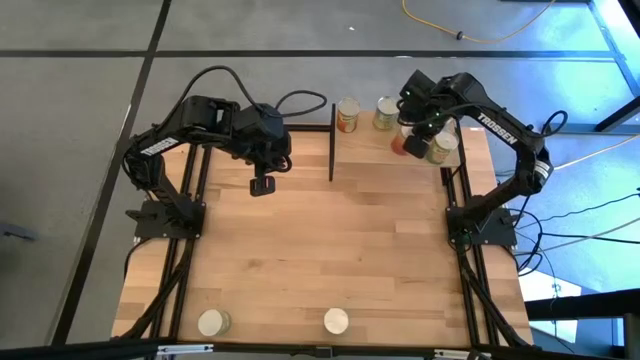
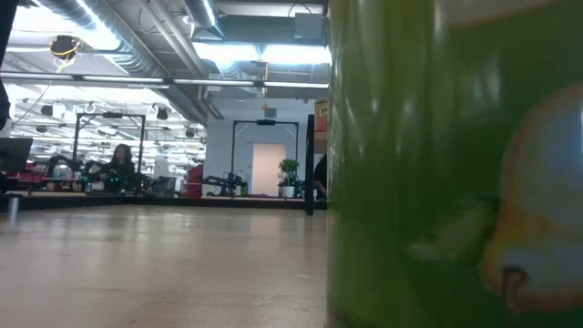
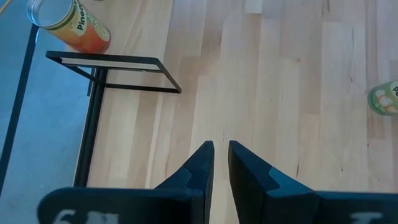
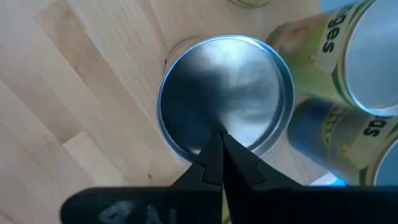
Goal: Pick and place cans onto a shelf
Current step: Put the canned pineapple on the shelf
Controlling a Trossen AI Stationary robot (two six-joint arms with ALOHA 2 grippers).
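Observation:
The shelf [image 1: 395, 160] is a light-wood board at the table's far right, with a black upright side panel [image 1: 331, 140]. Several cans stand on it: an orange-labelled one [image 1: 347, 115], a green one [image 1: 384, 113], a reddish one [image 1: 402, 146] and a pale one [image 1: 441, 149]. My right gripper [image 1: 412, 138] is shut, right above the shiny round top [image 4: 227, 87] of one can. My left gripper [image 1: 263, 185] is slightly open and empty over the bare table left of the shelf. Two more cans [image 1: 213, 322] [image 1: 336, 321] stand at the near edge. My right gripper's shut fingertips [image 4: 217, 144] point down over the near rim of the can's top [image 4: 205, 134]. I cannot tell whether they touch it. The can stands upright on the shelf board.
A green-labelled can and a blue-labelled one stand close beside the can under my right gripper. In the low view one green can [image 2: 455, 164] stands right in front of the camera and hides the table's right half. The table's middle [image 1: 330, 250] is bare wood.

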